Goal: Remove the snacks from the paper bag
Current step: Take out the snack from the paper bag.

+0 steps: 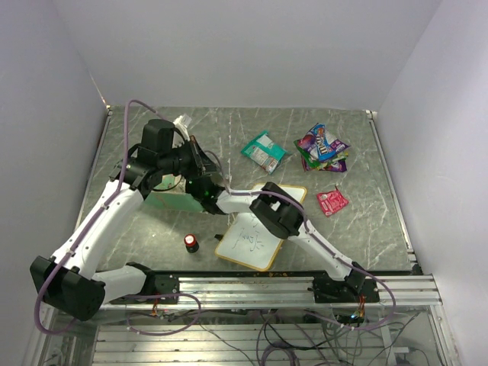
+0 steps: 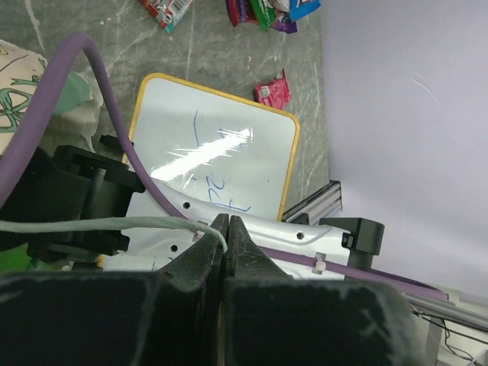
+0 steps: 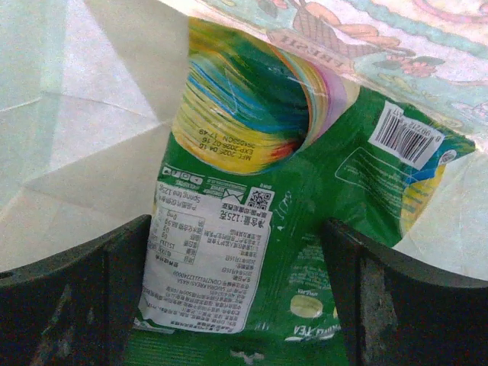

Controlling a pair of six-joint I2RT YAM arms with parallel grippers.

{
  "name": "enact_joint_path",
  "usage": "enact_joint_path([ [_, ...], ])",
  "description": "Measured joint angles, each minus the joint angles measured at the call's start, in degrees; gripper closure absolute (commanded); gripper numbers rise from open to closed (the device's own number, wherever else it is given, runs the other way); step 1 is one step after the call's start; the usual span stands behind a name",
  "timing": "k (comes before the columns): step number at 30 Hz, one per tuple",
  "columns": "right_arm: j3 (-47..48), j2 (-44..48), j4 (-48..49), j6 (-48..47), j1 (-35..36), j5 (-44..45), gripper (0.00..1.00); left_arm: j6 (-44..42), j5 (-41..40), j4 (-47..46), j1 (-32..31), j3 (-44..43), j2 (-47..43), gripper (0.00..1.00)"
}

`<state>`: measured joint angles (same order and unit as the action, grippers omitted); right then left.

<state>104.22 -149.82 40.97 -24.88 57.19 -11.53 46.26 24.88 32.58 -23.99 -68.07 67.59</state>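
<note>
The green paper bag (image 1: 162, 200) lies at the left, mostly under both arms. My left gripper (image 1: 200, 158) is shut on the bag's thin white string handle (image 2: 114, 223), pinched at the fingertips of the left gripper (image 2: 226, 223). My right gripper (image 1: 198, 189) is inside the bag; in its wrist view the right gripper (image 3: 236, 229) is open, its fingers on either side of a green packet with a white label (image 3: 252, 252) against the bag's cream inside (image 3: 84, 114). On the table lie a green-and-white packet (image 1: 264, 151), a multicoloured pile (image 1: 322, 147) and a pink-red packet (image 1: 332, 201).
A wood-framed whiteboard (image 1: 259, 229) lies near the front centre, under my right arm. A small red-capped black cylinder (image 1: 191, 242) stands left of it. Walls close in the table on three sides; a metal rail (image 1: 290, 286) runs along the near edge.
</note>
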Motion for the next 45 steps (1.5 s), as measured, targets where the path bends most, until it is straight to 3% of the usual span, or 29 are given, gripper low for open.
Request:
enact_joint_path([
  [1, 2.4, -1.1, -1.5, -0.1, 0.0, 0.9, 0.35, 0.0, -0.3, 0.0, 0.0, 0.0, 0.0, 0.93],
  [3, 6.5, -3.0, -4.1, -0.5, 0.1, 2.7, 0.49, -0.3, -1.7, 0.2, 0.0, 0.0, -0.1, 0.93],
  [5, 10.7, -5.1, -6.6, -0.5, 0.2, 4.8, 0.58, -0.4, -2.9, 0.4, 0.0, 0.0, -0.2, 0.93],
  [9, 13.2, -6.5, -8.8, -0.9, 0.1, 7.2, 0.64, -0.2, -6.1, 1.2, 0.0, 0.8, -2.1, 0.93],
  [13, 14.0, -6.5, -10.3, -1.1, -0.4, 7.5, 0.86, 0.8, -8.8, 2.5, 0.3, 1.8, -5.1, 0.93],
  [17, 13.5, -6.2, -10.5, -1.2, -1.0, 7.0, 0.98, 1.6, -9.9, 3.7, 1.6, 1.8, -6.6, 0.93],
  [34, -22.8, 20.6, -12.0, 3.0, -3.1, 4.0, 1.00, 2.2, -13.5, 6.3, 5.2, -4.4, -5.7, 0.93],
  [39, -28.1, 28.2, -16.9, 3.0, -3.1, 3.3, 1.00, 2.1, -13.5, 6.8, 6.2, -5.7, -4.9, 0.93],
  [45, -31.4, 36.8, -25.3, 1.9, -3.1, 2.9, 1.00, -0.9, -14.9, 9.1, 6.6, -17.6, -0.5, 0.93],
])
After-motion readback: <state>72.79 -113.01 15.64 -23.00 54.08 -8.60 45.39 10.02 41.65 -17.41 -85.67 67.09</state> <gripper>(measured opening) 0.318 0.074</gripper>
